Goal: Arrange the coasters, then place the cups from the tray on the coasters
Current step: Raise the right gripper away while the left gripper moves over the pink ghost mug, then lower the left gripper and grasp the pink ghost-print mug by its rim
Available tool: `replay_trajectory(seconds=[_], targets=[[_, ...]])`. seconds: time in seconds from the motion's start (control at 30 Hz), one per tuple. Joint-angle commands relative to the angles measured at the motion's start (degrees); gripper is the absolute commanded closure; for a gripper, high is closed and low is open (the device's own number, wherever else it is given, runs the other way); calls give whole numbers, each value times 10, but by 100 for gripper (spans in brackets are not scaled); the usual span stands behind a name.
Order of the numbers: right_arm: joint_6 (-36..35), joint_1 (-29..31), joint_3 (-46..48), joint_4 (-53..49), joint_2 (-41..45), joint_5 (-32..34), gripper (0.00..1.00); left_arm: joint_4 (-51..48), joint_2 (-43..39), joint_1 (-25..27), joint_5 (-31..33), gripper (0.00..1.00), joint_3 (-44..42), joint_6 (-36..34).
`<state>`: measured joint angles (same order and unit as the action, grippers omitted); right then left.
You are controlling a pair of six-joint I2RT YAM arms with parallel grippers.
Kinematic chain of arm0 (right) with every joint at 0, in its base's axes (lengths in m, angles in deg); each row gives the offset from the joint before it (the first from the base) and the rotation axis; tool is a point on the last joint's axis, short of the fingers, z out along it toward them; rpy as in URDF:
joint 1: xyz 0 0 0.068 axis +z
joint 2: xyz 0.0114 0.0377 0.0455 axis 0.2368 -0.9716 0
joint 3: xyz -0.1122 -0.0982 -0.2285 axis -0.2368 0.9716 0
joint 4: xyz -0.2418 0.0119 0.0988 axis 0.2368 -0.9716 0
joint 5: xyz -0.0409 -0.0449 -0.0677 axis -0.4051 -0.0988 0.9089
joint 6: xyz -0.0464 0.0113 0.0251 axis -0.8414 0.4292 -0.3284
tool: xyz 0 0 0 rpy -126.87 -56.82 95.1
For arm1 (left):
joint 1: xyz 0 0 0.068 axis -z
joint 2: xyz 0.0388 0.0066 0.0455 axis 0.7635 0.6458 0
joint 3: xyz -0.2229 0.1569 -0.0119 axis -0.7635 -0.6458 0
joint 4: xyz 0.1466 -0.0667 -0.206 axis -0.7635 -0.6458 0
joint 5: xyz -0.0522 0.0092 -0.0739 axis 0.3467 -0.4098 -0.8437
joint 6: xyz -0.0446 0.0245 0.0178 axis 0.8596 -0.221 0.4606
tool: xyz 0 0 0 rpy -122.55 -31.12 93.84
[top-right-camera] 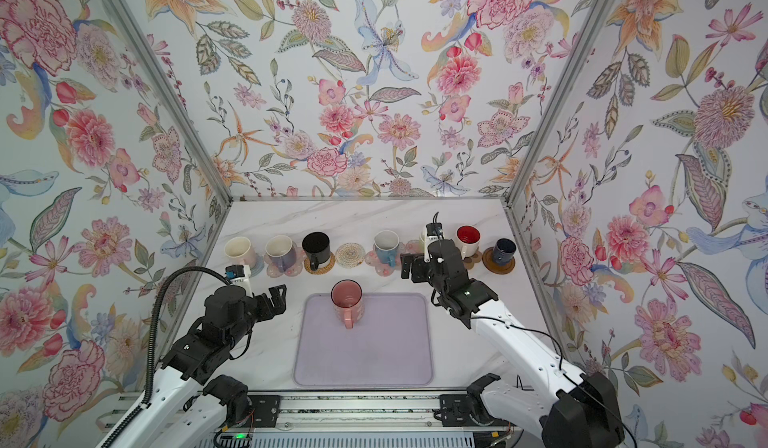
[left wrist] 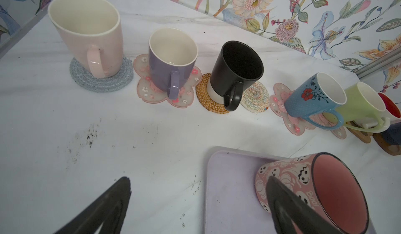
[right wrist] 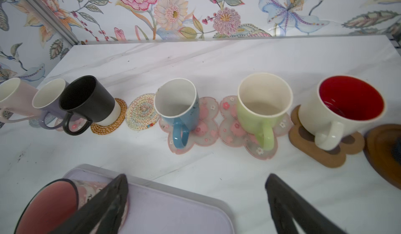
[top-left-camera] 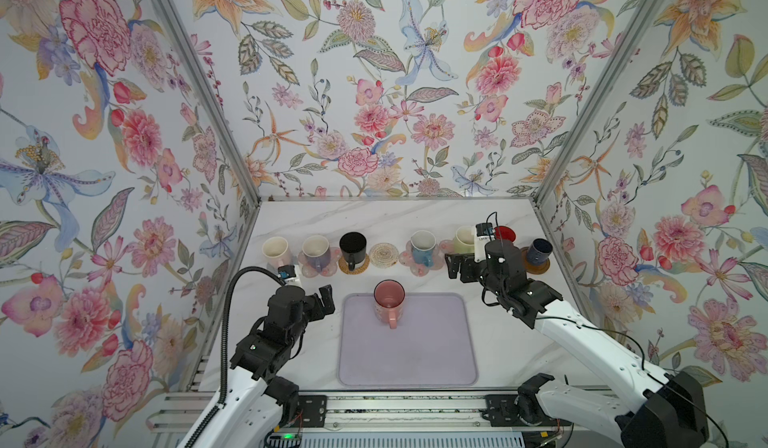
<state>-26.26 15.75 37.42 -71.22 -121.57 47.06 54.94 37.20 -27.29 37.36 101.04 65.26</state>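
Marble table (top-left-camera: 415,217): the lavender tray (top-left-camera: 415,354) lies at the near centre. The left gripper (left wrist: 198,178) hovers by the tray's far-left corner, jaws spread wide, nothing between them. The right gripper (right wrist: 196,175) hovers off the tray's far-right corner, just in front of the cup row, jaws likewise spread and holding nothing. One cup is on the tray: the pink mug (top-left-camera: 389,300), upright at the far edge, handle toward the robot. The rest stand in a row along the far side, left to right in both top views: cream-pink mug (top-left-camera: 276,250) on the grey knitted coaster (left wrist: 82,81); lavender mug (top-left-camera: 316,250) on the left flower coaster (left wrist: 143,87); black mug (top-left-camera: 353,246) on the rattan coaster (left wrist: 204,98); beige woven coaster (top-left-camera: 383,255) lying bare; blue mug (top-left-camera: 423,246) on the middle flower coaster (right wrist: 208,111); light green mug (right wrist: 263,105) on the right flower coaster (right wrist: 230,122); red-lined white mug (right wrist: 342,109) on the brown paw coaster (right wrist: 303,141); navy mug (top-left-camera: 539,250) on the brown disc coaster (top-left-camera: 536,266). All row handles face the near side.
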Motion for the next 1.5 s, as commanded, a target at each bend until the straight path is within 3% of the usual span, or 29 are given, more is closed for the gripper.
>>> replay_trajectory(seconds=[0.0,0.5,0.63,0.73,0.87,1.1,1.27,1.47], targets=[[20,-6,25,-15,28,20,1,-18,5,-4,5,1,-4,14],[26,-32,45,-35,41,12,1,-69,20,-3,-24,3,20,45],[26,-38,51,-36,44,11,1,-85,35,21,-24,4,42,84],[28,-42,55,-31,43,5,1,-62,56,88,-6,5,46,135],[32,-46,56,-31,39,2,1,-103,125,230,93,5,103,189],[30,-55,63,-31,47,-4,1,-119,212,370,124,5,172,264],[33,-60,70,-29,52,-8,1,-119,277,429,128,5,199,289],[33,-66,72,-29,52,-16,1,-117,344,444,105,5,221,282]])
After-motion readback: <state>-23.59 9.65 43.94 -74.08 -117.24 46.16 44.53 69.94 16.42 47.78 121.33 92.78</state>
